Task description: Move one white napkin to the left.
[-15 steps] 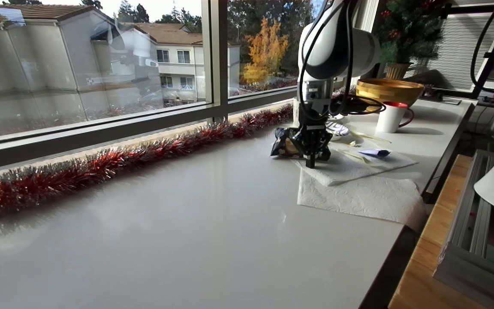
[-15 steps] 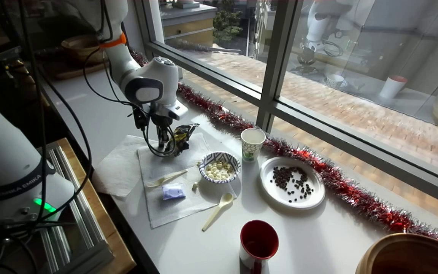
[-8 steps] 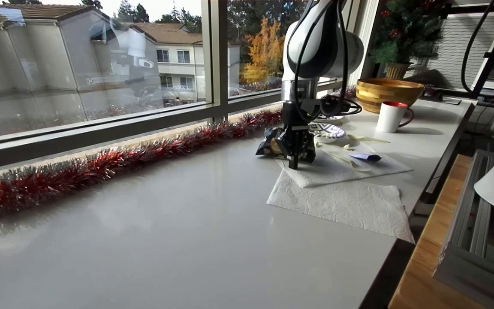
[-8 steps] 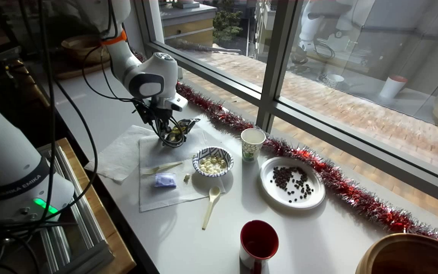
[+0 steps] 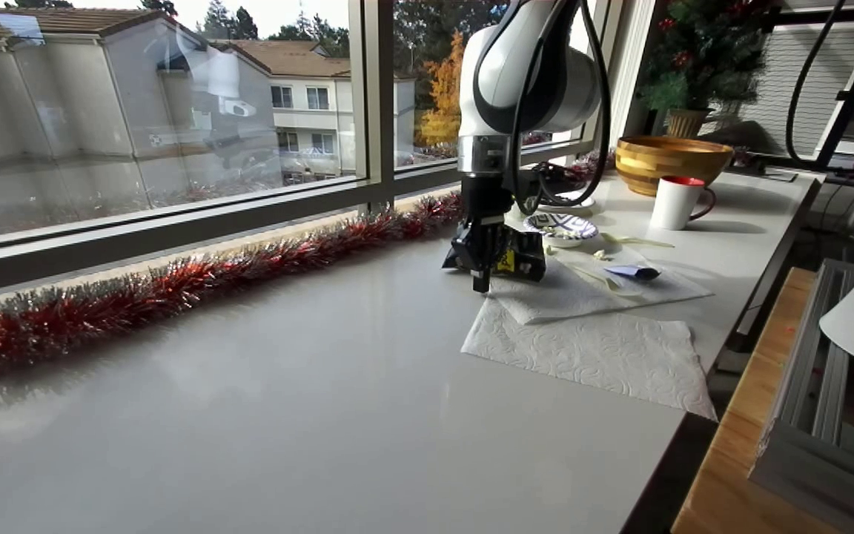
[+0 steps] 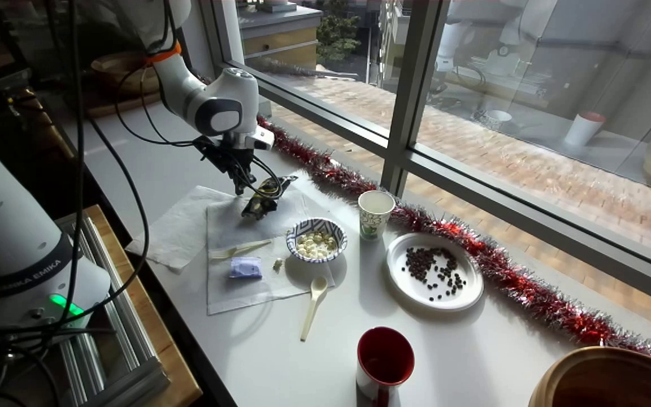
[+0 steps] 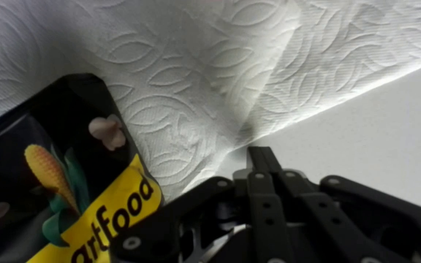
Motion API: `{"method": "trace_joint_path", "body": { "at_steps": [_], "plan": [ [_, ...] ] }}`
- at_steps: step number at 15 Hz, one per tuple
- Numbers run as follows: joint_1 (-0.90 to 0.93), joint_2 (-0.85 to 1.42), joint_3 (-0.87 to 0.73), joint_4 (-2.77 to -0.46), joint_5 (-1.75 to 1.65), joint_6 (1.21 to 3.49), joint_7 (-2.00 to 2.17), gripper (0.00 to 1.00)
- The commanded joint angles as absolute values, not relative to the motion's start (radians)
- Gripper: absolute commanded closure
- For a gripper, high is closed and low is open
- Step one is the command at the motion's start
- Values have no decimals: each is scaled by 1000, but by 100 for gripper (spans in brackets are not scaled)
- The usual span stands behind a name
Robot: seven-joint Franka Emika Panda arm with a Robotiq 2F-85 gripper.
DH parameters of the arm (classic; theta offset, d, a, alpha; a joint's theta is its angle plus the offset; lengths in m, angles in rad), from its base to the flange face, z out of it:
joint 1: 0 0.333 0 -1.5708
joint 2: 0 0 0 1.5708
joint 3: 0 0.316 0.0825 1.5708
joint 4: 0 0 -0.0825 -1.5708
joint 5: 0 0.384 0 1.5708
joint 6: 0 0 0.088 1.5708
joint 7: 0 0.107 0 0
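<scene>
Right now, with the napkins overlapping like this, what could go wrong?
Sliding the upper napkin could drag the lower napkin along. The bowl, apparently partly on the upper napkin, might be tugged and spill. The tool appears shut near the napkins' edge, so it may catch neither and bump the black packet.

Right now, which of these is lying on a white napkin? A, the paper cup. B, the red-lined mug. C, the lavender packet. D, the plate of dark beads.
C: in an exterior view the lavender packet lies on a white napkin that shows all around it, while the mug, the paper cup and the plate stand apart from it.
</scene>
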State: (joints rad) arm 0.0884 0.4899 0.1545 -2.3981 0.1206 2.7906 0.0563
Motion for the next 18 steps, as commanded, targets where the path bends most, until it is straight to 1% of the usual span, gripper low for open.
{"method": "trace_joint_path", "body": {
  "at_steps": [1,3,6,13,18],
  "plan": [
    [87,459,159,-2380,143,2658,80,100],
    [106,429,134,-2394,143,2603,133,100],
    [128,425,84,-2401,119,2589,216,100],
    [121,492,61,-2372,132,2600,251,100],
    [111,491,65,-2377,132,2605,231,99]
  ]
}}
